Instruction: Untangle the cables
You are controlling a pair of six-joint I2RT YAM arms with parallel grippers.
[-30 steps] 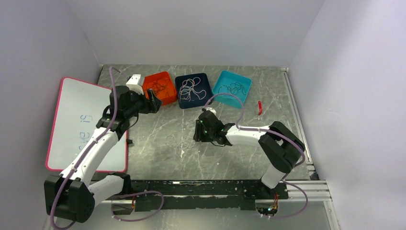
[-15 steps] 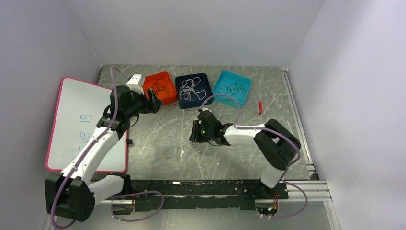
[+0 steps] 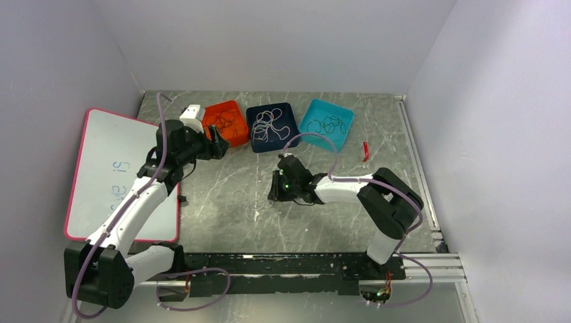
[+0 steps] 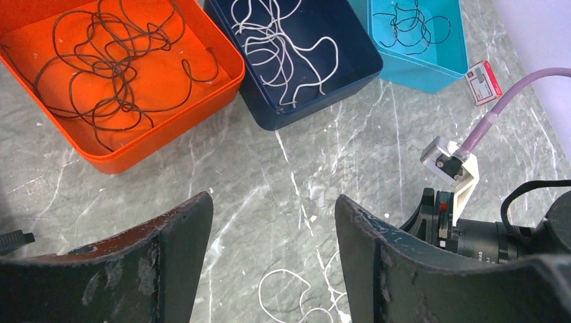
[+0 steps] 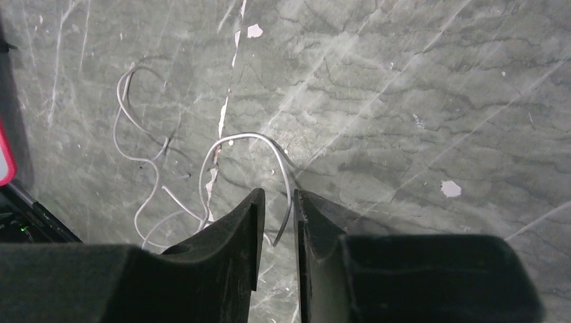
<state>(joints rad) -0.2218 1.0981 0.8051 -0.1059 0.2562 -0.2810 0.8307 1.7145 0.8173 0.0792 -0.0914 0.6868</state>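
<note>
Since a second ago the right gripper (image 3: 273, 192) has slid leftward over the table (image 3: 215, 225) and its jaws have drawn closer. They now stand narrowly apart. In the right wrist view (image 5: 276, 196) a strand of the loose white cable (image 5: 248, 135) runs through the slim gap between them, with neither finger visibly pressing it. The left gripper (image 3: 219, 144) has barely shifted; its jaws are wide apart and hold nothing.

Three trays sit in a row at the far side of the table:
- The orange tray (image 4: 168, 142), on the left, holds a tangle of dark brownish cable (image 4: 101, 67).
- The navy tray (image 4: 316, 101), in the middle, holds curly white cable (image 4: 269, 47).
- The teal tray (image 4: 431, 73), on the right, holds thin black cable (image 4: 411, 23).

The loose white cable lies flat on the bare table in several loops, in front of the trays and apart from them. The right gripper is at its right end.

The left gripper (image 4: 273, 210) hangs just in front of the orange tray. The right arm's wrist lies to the right of the loose cable.

The white camera mount on the left arm's wrist is left of the orange tray. A small red and white packet (image 4: 483, 81) lies right of the teal tray. A pink-framed whiteboard (image 3: 114, 175) leans at the left wall.

In all there are three trays, each with one tangle, and one cable outside them.
</note>
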